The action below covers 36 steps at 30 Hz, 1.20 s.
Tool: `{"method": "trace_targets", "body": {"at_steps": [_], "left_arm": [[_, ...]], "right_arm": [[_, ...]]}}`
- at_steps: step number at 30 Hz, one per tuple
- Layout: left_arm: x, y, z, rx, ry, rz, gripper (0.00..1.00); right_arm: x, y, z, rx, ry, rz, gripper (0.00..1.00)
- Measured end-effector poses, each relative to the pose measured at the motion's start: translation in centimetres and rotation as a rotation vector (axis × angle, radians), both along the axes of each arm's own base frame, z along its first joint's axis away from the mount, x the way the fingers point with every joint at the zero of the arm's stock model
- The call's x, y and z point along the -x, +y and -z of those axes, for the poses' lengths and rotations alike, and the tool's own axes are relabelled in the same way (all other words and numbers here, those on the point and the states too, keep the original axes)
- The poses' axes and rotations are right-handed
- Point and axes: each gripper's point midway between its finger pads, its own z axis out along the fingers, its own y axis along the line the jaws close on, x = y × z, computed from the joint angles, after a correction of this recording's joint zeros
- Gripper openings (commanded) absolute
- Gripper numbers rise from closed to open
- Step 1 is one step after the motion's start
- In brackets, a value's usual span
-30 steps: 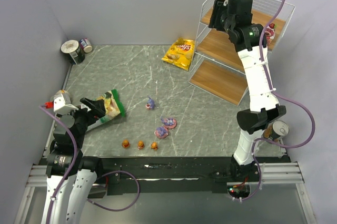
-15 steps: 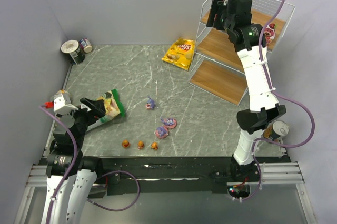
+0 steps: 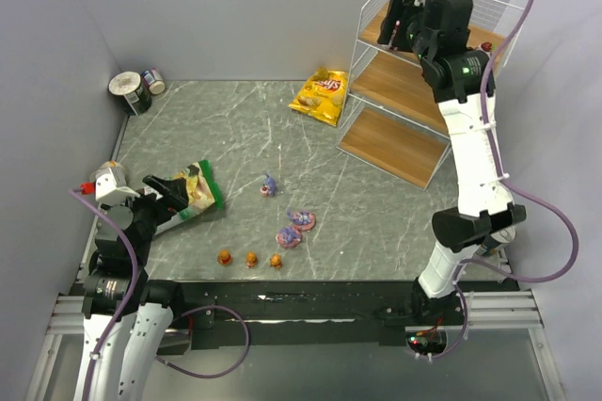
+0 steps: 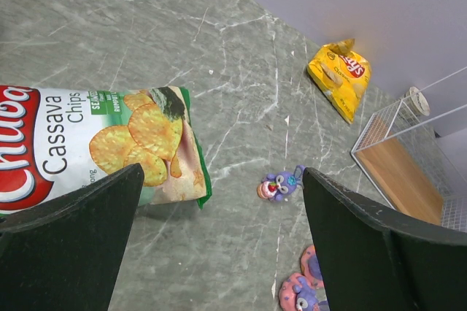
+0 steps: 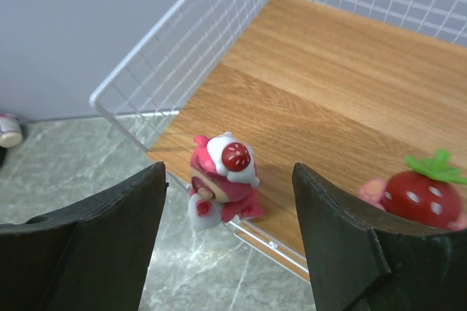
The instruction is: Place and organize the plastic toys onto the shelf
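I'm holding my right gripper (image 5: 228, 171) wide and empty above the top board of the shelf (image 5: 328, 85). Strawberry toy (image 5: 222, 179) is standing free directly below, between my jaws, at the board's edge.

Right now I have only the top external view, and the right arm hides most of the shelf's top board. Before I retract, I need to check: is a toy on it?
Observer: Yes. The right wrist view shows a pink-and-red strawberry figurine at the very edge of the top board.
Operator: Is the gripper gripping it?
Observer: No. The right gripper is open, its fingers clear of the figurine on both sides.
Operator: Anything beside it?
Observer: A second strawberry toy with a green leaf top, apart from the first, to its right in that view.
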Motion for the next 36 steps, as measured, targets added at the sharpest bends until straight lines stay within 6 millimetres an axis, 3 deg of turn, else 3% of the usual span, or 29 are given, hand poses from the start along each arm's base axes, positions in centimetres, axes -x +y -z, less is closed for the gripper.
{"method": "trace_targets", "body": {"at_steps": [9,14,20,25,31,34,36], "left_arm": [[0.1,0.0,-0.1,0.004,-0.007,-0.001,0.96],[0.2,0.0,-0.3,0.004,-0.015,0.000,0.96],[0.3,-0.1,-0.4,0.006,-0.019,0.008,0.96],[0.3,-0.6,-0.4,0.002,-0.022,0.037,0.96],[0.4,-1.0,-0.4,-0.001,-0.038,0.063,0.96],[0.4,-1.0,-0.6,-0.001,-0.046,0.064,0.96],[0.4,-1.0,-0.6,-0.001,-0.046,0.065,0.96]], "right_arm": [[4.2,-0.7,-4.1,-0.035,-0.100,-0.027,0.77],[8.6,-0.7,-3.7,-0.059,-0.095,-0.086,0.78],[17.2,-0.1,1.7,-0.122,-0.045,-0.202,0.78],[22.4,3.9,8.3,-0.118,0.043,-0.385,0.79],[23.9,8.3,17.3,-0.030,0.219,-0.493,0.79],[24.3,9.1,21.3,0.023,0.306,-0.504,0.80],[24.7,9.1,22.8,0.041,0.330,-0.507,0.79]]}}
